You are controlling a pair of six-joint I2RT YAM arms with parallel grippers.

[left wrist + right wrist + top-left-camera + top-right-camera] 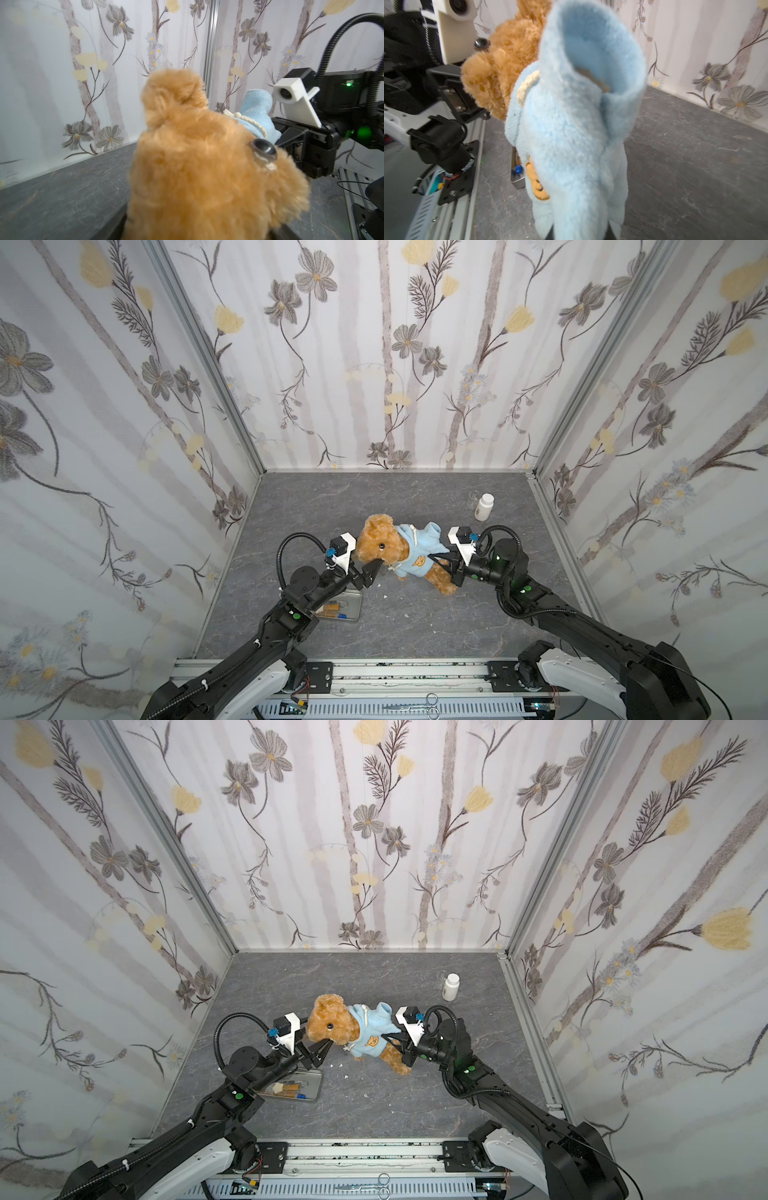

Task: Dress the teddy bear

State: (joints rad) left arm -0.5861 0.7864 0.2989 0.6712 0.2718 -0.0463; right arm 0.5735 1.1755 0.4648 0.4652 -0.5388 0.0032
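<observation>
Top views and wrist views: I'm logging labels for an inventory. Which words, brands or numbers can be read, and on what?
None can be read.
White bottle: label too small to read.
Light blue shirt: an orange bear-face emblem, no letters.

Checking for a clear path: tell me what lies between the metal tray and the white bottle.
The teddy bear, wearing a light blue shirt, is between the metal tray and the white bottle, as both top views show.
</observation>
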